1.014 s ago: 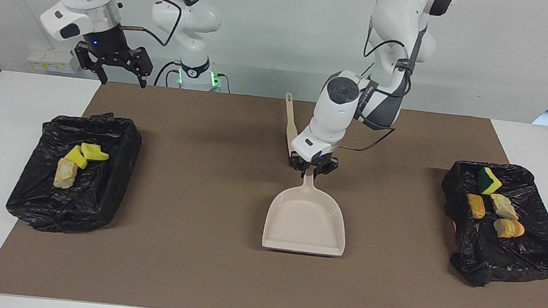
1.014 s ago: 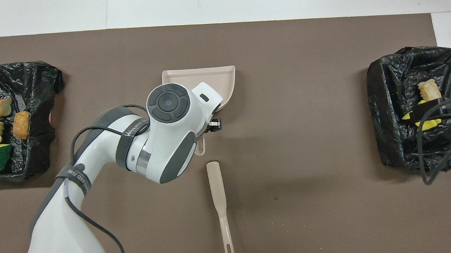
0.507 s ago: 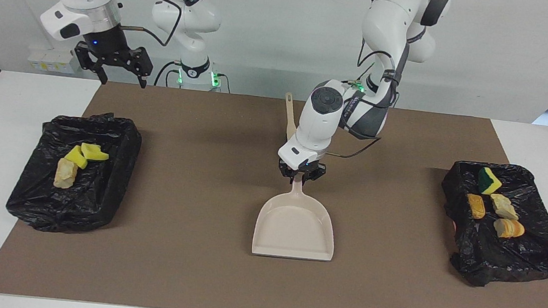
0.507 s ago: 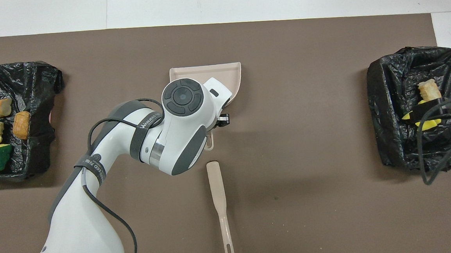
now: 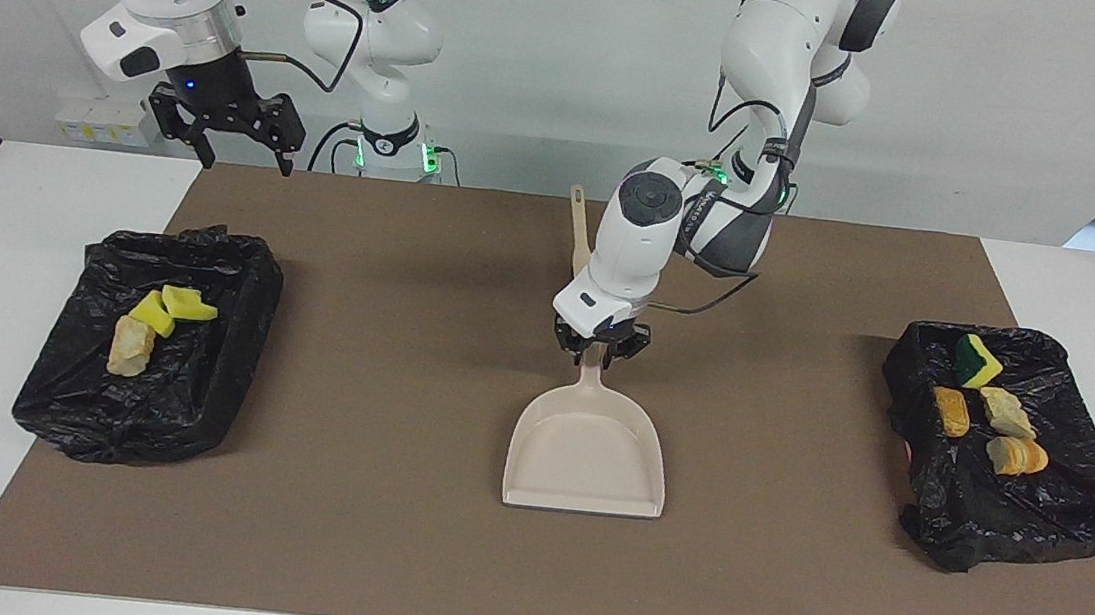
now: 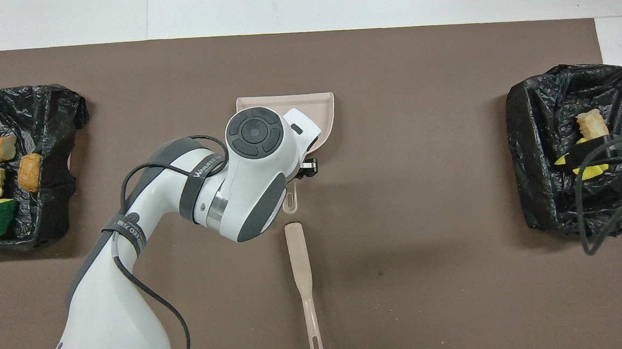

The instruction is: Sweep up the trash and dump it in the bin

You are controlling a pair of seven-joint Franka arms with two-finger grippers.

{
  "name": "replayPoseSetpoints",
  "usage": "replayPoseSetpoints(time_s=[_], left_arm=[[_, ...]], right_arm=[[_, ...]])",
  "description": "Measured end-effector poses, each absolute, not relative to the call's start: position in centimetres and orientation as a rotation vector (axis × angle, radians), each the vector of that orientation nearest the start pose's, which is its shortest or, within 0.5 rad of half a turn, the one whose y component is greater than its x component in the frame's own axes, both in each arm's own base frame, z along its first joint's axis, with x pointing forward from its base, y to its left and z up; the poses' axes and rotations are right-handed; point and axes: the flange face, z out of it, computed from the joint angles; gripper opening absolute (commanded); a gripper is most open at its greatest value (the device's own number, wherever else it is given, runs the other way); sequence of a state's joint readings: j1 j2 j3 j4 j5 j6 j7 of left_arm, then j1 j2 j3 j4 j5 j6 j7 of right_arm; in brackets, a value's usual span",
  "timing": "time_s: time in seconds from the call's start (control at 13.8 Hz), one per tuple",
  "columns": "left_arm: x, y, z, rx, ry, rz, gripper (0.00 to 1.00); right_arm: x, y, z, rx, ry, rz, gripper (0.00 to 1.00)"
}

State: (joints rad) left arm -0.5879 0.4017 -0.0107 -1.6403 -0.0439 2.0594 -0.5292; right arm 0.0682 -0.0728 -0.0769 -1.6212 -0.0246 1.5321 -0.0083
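A brown mat (image 5: 365, 531) covers the white table, and the beige dustpan (image 5: 588, 452) sits flat at its middle, mouth turned away from the robots. That's our landmark. The left gripper (image 5: 600, 349) is down at the dustpan's handle, its fingers straddling the stem, but I can't tell whether it's clamped or letting go. The brush (image 6: 301, 267) lies flat just behind the handle, closer to the robots.

The right gripper (image 5: 224, 124) hangs in the air off toward the right arm's end, fingers spread, nothing in it, waiting.

And the trash? None of it on the mat! Toward the left arm's end from the dustpan, a black-lined bin (image 5: 1070, 519) holds four pieces of trash (image 5: 995, 411): the green-and-yellow sponge, a pale chunk, two orange-brown lumps. Toward the right arm's end, the other bin (image 5: 65, 412) holds three scraps (image 5: 154, 320), yellow sponge bits and a beige chunk.

By the look of it, these scraps are featherlight, soft and crumbly, better swept than pinched. The dustpan is stiff, light plastic; its narrow handle is the sensible hold.
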Motion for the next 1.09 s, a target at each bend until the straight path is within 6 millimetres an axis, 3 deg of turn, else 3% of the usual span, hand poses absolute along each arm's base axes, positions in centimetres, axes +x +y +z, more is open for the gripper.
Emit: replayPoseSetpoints(time_s=[0.29,0.51,0.72,1.09], left_arm=[[56.7,-31.1,43.7,-3.179,0.108,0.001,1.0],[56.3,-23.1,49.1,-3.166,0.239,0.023,1.0],[54.3,-15.8,55.3,-3.16,0.324,0.033,1.0],[50.8,-9.8,63.1,-3.162,0.379,-0.049,1.0]], right_arm=[[52.8,-0.9,63.7,-3.16,0.002,0.026,1.0],[52.8,-0.9,63.7,-3.16,0.002,0.026,1.0],[52.8,-0.9,63.7,-3.16,0.002,0.026,1.0],[52.8,-0.9,63.7,-3.16,0.002,0.026,1.0]])
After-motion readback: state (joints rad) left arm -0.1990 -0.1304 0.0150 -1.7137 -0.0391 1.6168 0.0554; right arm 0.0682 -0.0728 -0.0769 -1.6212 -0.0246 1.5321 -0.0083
